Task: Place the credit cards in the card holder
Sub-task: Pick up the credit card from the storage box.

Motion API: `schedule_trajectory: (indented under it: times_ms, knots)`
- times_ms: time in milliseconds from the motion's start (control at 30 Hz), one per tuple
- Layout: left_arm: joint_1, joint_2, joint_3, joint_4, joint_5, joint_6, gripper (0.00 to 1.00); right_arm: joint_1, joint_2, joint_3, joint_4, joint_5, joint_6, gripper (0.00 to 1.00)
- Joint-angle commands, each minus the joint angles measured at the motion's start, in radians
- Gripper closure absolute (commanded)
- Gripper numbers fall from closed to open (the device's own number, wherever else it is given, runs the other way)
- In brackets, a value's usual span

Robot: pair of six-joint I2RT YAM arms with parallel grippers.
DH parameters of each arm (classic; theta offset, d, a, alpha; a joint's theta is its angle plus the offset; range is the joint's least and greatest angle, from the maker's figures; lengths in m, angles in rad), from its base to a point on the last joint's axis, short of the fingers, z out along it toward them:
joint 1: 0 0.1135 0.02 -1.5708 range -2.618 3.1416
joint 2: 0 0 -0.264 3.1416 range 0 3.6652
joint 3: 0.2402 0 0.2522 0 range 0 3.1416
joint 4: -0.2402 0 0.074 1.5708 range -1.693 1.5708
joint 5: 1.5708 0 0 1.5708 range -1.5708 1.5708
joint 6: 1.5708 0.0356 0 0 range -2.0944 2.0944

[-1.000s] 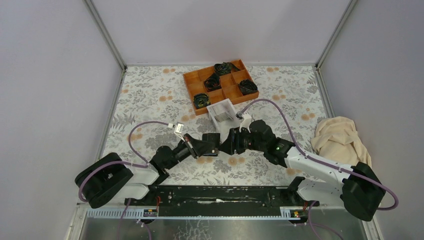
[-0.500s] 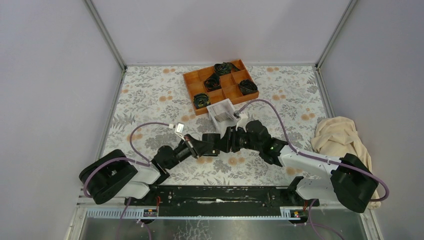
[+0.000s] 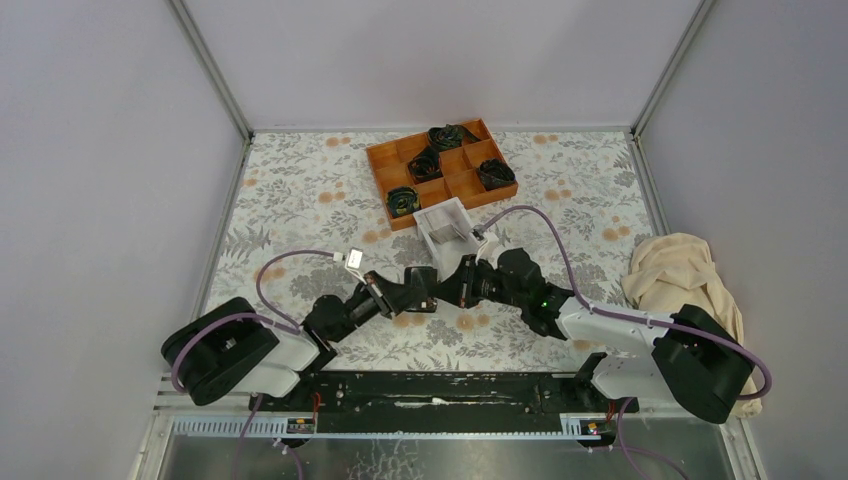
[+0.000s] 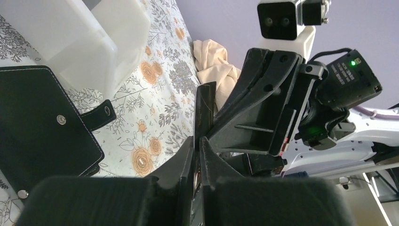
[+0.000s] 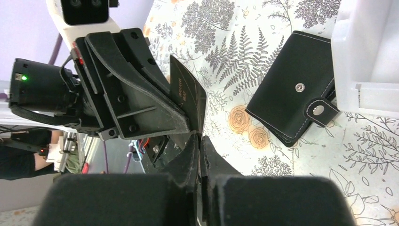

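A thin, flat, dark rectangular card (image 4: 205, 110) is held on edge above the table, pinched from opposite sides by both pincers. It is clamped at its lower edge by the narrow-set fingers of the left gripper (image 4: 198, 141). In the right wrist view the same card is seen seated in the slit of the right gripper (image 5: 199, 141), whose fingers are likewise drawn nearly together on it. The two grippers are met tip to tip, each one's wrist camera turned toward the other.

The black folding card holder (image 5: 291, 94), stitched in white and fitted with metal snap studs, is laid flat and folded on the table, apart from the card and lower than it. Its strap tab is stuck out toward a white open-top plastic box (image 3: 445, 228), which is placed just beside it.

Both arms are stretched low over the floral-patterned tablecloth (image 3: 300, 190), the left reaching forward and to the right, the right reaching to the left, so that the forearms converge at the table's middle, on the near side of the box. Beyond the box an orange wooden compartment tray (image 3: 462, 184) is set, with dark bundles in several compartments. A crumpled beige cloth (image 3: 680, 280) is left at the table's right edge.
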Motion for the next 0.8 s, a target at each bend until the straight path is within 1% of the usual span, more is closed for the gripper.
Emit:
schedule_trajectory:
  times_ms: [0, 33, 100, 133, 167, 267, 367, 467, 533, 667, 767]
  knots:
    - [-0.01, 0.013, -0.013, 0.136, -0.013, -0.03, 0.83, 0.008, 0.001, -0.015, 0.15, -0.031, 0.04, 1.0]
    - [-0.01, 0.018, -0.015, 0.14, -0.017, -0.031, 0.78, 0.008, 0.0, -0.018, 0.157, -0.033, 0.042, 1.0]
    - [-0.008, 0.025, -0.022, 0.145, -0.029, -0.034, 0.59, 0.008, -0.002, -0.021, 0.164, -0.033, 0.047, 1.0]
    - [-0.006, 0.026, -0.026, 0.145, -0.038, -0.035, 0.53, 0.008, -0.004, -0.021, 0.164, -0.034, 0.045, 1.0]
    - [-0.002, 0.026, -0.033, 0.145, -0.048, -0.033, 0.5, 0.009, -0.005, -0.021, 0.164, -0.033, 0.045, 1.0]
    - [0.017, 0.017, -0.054, 0.134, -0.081, -0.025, 0.42, 0.008, -0.015, -0.015, 0.133, -0.016, 0.039, 1.0]
    - [0.044, -0.013, -0.071, 0.084, -0.115, -0.011, 0.4, 0.008, -0.022, 0.019, 0.032, 0.016, -0.002, 1.0]
    - [0.06, -0.089, -0.076, -0.033, -0.174, 0.016, 0.4, 0.008, -0.026, 0.063, -0.078, 0.066, -0.042, 1.0]
    - [0.061, -0.161, -0.067, -0.153, -0.218, 0.048, 0.4, 0.008, -0.022, 0.101, -0.16, 0.095, -0.071, 1.0]
    - [0.061, -0.316, -0.022, -0.473, -0.297, 0.131, 0.4, 0.009, 0.011, 0.184, -0.304, 0.138, -0.127, 1.0]
    - [0.06, -0.395, -0.006, -0.598, -0.345, 0.175, 0.42, 0.008, 0.065, 0.264, -0.398, 0.155, -0.16, 1.0]
